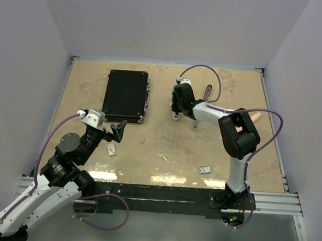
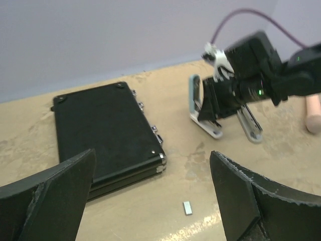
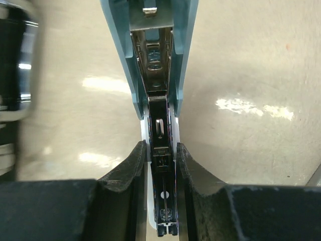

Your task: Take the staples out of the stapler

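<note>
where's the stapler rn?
Top view, far centre-right: the stapler lies opened up just right of the black case, with one of its bars straddled by the right gripper.

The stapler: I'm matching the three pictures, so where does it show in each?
Top external: the stapler sits right of centre, at the right gripper.
Left wrist: upper right, at that same gripper.
Right wrist: centre, running top to bottom between the jaws.
Shared landmark: the right gripper, closed on it.
</note>
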Motion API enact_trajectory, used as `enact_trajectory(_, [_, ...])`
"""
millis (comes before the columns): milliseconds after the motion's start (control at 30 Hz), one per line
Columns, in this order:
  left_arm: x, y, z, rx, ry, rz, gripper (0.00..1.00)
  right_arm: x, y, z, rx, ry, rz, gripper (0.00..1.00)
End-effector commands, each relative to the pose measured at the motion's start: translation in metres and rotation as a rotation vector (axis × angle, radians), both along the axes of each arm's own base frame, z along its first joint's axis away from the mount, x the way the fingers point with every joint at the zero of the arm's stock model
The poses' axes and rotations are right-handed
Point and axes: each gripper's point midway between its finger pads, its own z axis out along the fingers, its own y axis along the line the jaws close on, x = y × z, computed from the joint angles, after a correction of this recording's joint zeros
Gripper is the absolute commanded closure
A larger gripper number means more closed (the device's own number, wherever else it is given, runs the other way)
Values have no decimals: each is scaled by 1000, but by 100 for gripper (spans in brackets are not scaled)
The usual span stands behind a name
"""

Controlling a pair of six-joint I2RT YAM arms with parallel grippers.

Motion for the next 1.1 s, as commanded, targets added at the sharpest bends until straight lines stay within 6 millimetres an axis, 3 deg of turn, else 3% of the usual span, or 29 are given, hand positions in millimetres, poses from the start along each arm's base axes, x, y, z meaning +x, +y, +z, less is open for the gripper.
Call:
enact_trajectory(0, [2, 37, 11, -109, -1, 192, 0, 15, -10, -9, -35, 38, -125, 100])
enact_trajectory(100, [2, 41, 11, -110, -2, 212, 0, 19, -13, -21, -30, 54, -177, 100])
enact_trajectory(267, [6, 45, 5, -88, 15, 246, 1, 22, -13, -25, -30, 64, -199, 72])
enact_trajectory(433, [7, 43, 5, -86, 17, 242, 1, 25, -14, -1, -29, 32, -202, 46])
enact_trajectory(633, [6, 38, 5, -79, 19, 215, 2, 16, -8, 29, -6, 33, -132, 31])
enact_trajectory(733, [5, 39, 5, -79, 21, 215, 3, -3, -17, 47, -21, 52, -111, 28])
enact_trajectory(767, [5, 39, 6, -81, 19, 213, 3, -17, -27, 40, -50, 93, -112, 27])
enact_trajectory(800, [5, 39, 5, -80, 20, 215, 3, -26, -31, 58, -38, 74, -110, 27])
enact_trajectory(833, [4, 39, 6, -84, 18, 210, 3, -34, -37, 62, -36, 77, -117, 26])
enact_trajectory(867, [4, 39, 6, -83, 17, 210, 3, -50, -47, 50, -63, 114, -119, 26])
enact_trajectory(900, [3, 39, 8, -91, 12, 206, 3, -58, -52, 68, -41, 88, -122, 25])
enact_trajectory(1000, [3, 38, 7, -87, 12, 200, 3, -92, -67, 60, -46, 148, -118, 24])
enact_trajectory(1033, [3, 36, 7, -86, 14, 193, 3, -101, -70, 69, -18, 142, -116, 24])
enact_trajectory(1067, [3, 36, 7, -87, 15, 191, 3, -119, -78, 54, -39, 196, -119, 24])
